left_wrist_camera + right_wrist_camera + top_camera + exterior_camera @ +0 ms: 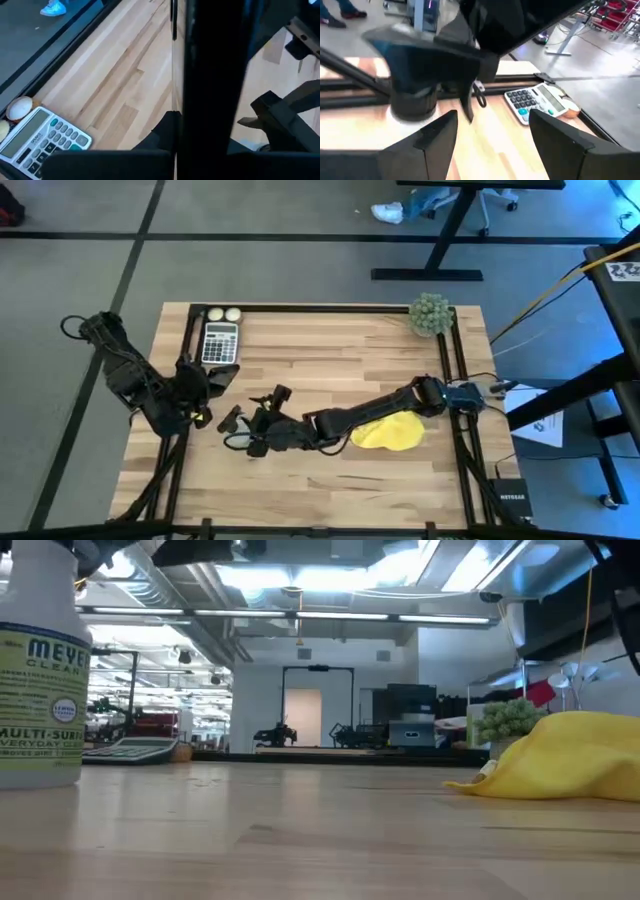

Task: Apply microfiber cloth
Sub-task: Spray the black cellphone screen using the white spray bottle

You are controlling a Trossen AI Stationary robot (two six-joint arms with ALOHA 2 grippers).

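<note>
Where grey floor surrounds it, wooden table (330,350) bears microfiber cloth (388,433).

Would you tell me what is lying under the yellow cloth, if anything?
The cloth lies bunched on the wooden table, partly beneath the right arm. In the low view it humps up, so something may be under it, but the fabric covers that entirely.

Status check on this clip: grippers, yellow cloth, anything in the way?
Right gripper open, empty, mid-table, past the cloth. Left gripper parked near the grey calculator. Bright yellow microfiber cloth lies bunched under the right arm, ungrasped. Nothing blocking it.
</note>
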